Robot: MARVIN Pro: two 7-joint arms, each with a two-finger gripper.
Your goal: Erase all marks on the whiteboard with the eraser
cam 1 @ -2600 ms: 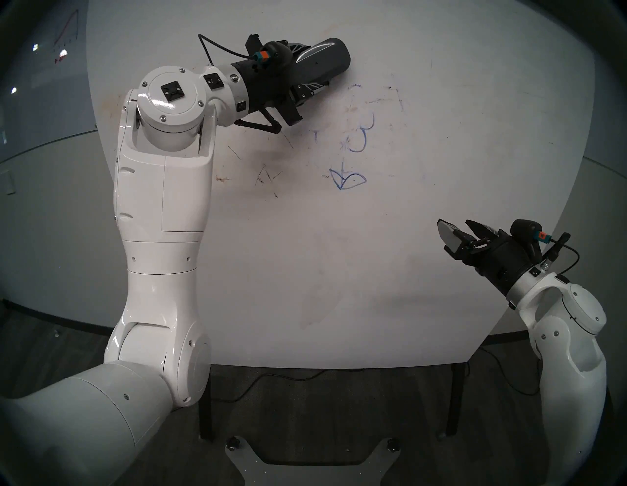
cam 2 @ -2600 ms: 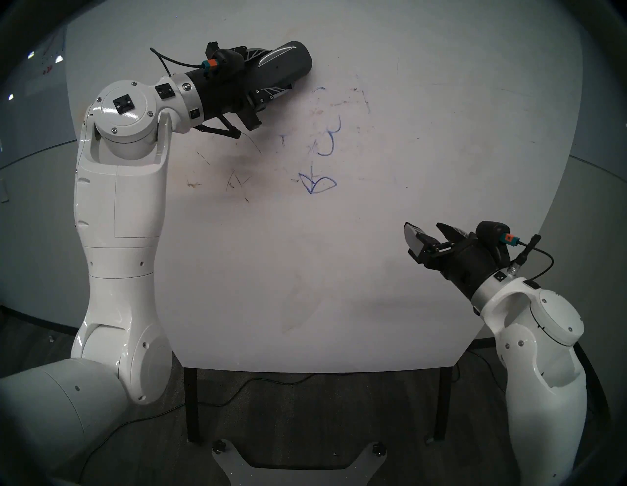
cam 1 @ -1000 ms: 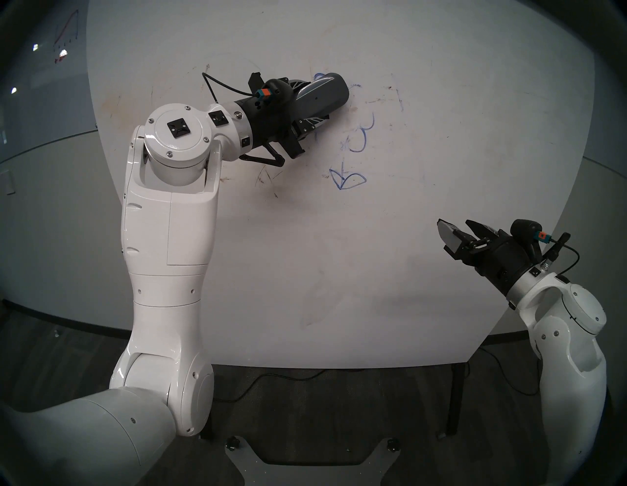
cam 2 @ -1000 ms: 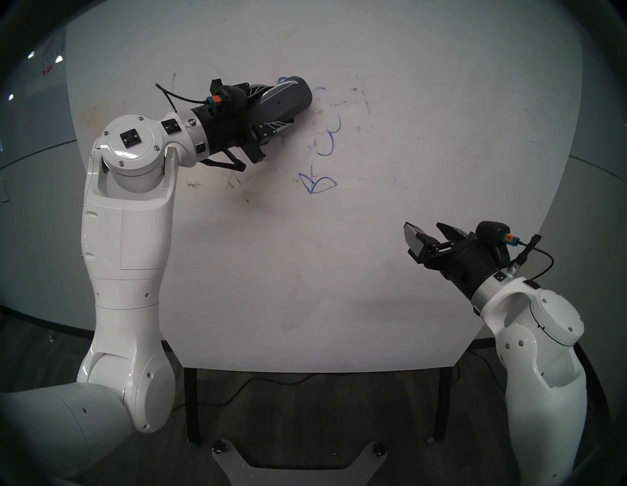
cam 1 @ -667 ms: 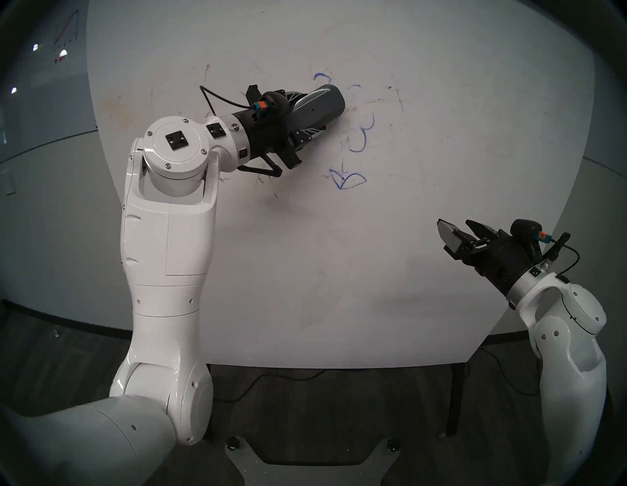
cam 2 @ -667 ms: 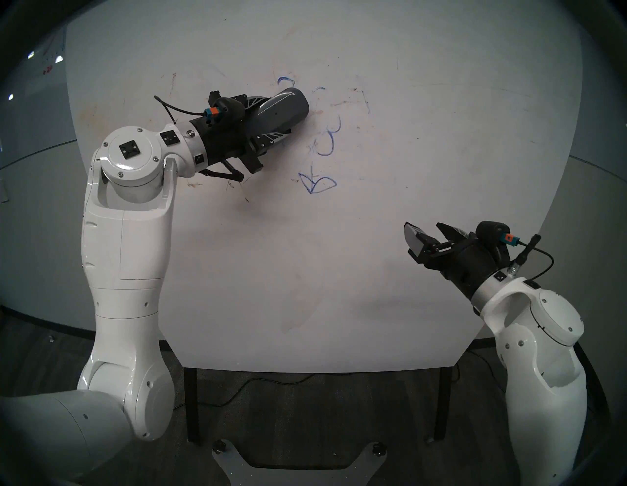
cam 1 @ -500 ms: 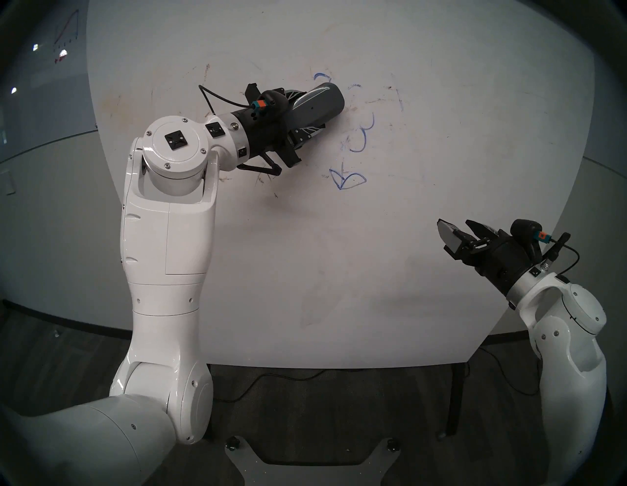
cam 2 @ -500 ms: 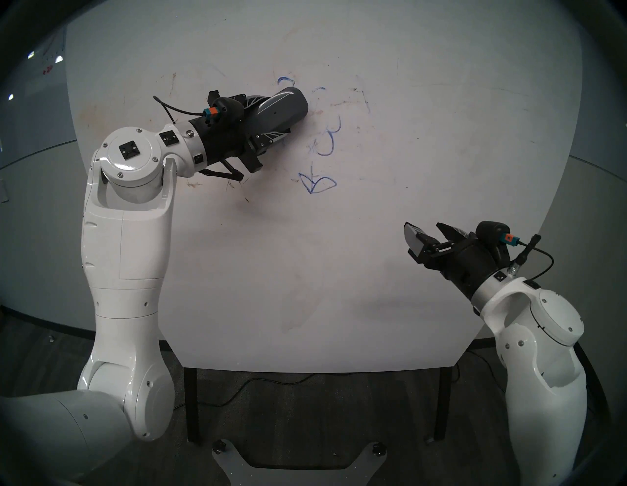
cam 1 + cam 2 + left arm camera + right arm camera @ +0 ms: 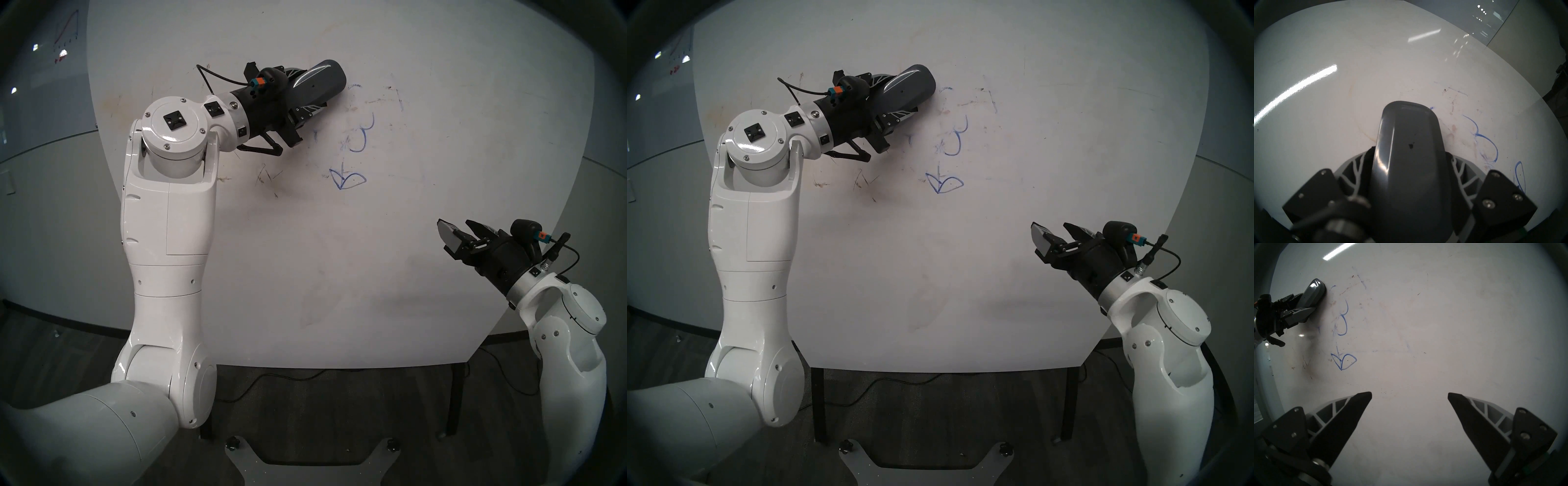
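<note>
**Eraser high on the board, most of the flower still to wipe**

The left gripper (image 9: 307,98) has its fingers (image 9: 1460,176) closed on the flanks of the eraser (image 9: 319,86), which juts forward out of the grip with its far end against the whiteboard (image 9: 441,237), above and to the left of the drawing. The right gripper (image 9: 1409,395) hangs low at the right, fingers spread wide and holding nothing, well apart from the work.

The blue marks (image 9: 351,180) that remain are plain: the two leaves and a stub of stem, a pair of petal curves (image 9: 363,135) above them, a short blue tick (image 9: 910,138) just below the gripper, and faint traces toward the upper right (image 9: 400,101). All lie to the right of and below the eraser, so the job looks far from finished.

The risks, as I judge them:
- The eraser seems to meet the board only by its tip. A tilted pad would wipe a narrow band and leave thin lines behind.
- A sweep kept to this height would miss the leaves altogether.
- The grip sits at the eraser's rear; hard pressure at the far end could lever it loose.
- Brown and black scratches (image 9: 268,176) to the left are part of the target too, and a sweep kept to the drawing would leave them behind.
</note>
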